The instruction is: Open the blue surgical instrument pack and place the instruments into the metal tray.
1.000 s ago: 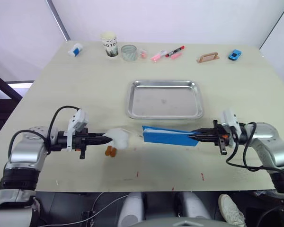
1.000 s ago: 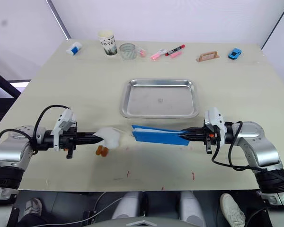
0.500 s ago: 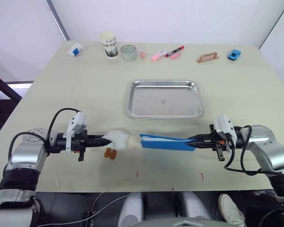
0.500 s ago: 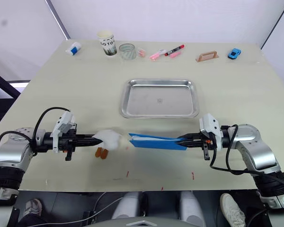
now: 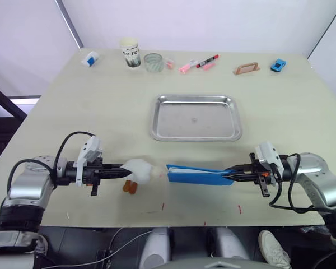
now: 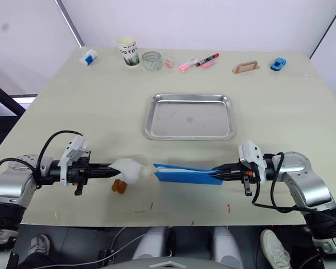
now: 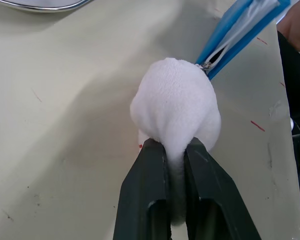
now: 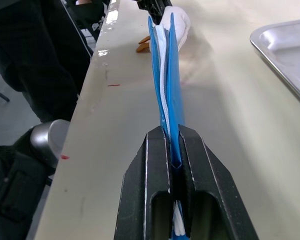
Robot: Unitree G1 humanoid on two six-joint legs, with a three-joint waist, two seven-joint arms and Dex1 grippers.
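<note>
The blue surgical instrument pack (image 5: 199, 175) lay near the table's (image 5: 101, 106) near edge, its right end clamped by the right hand (image 5: 233, 175). The left hand (image 5: 123, 170) gripped a white plush toy (image 5: 139, 168). The pack's zip gaped only slightly; the metal tray (image 5: 195, 117), farther back, held nothing yet.

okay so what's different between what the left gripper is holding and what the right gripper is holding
The left gripper is shut on a white plush toy, soft and rounded, with orange feet; the right gripper is shut on the blue surgical instrument pack, flat and bright blue. The toy is small; the pack is long and shows a pale lining along its edge. Both are pinched near the table's front edge, ends touching.
</note>
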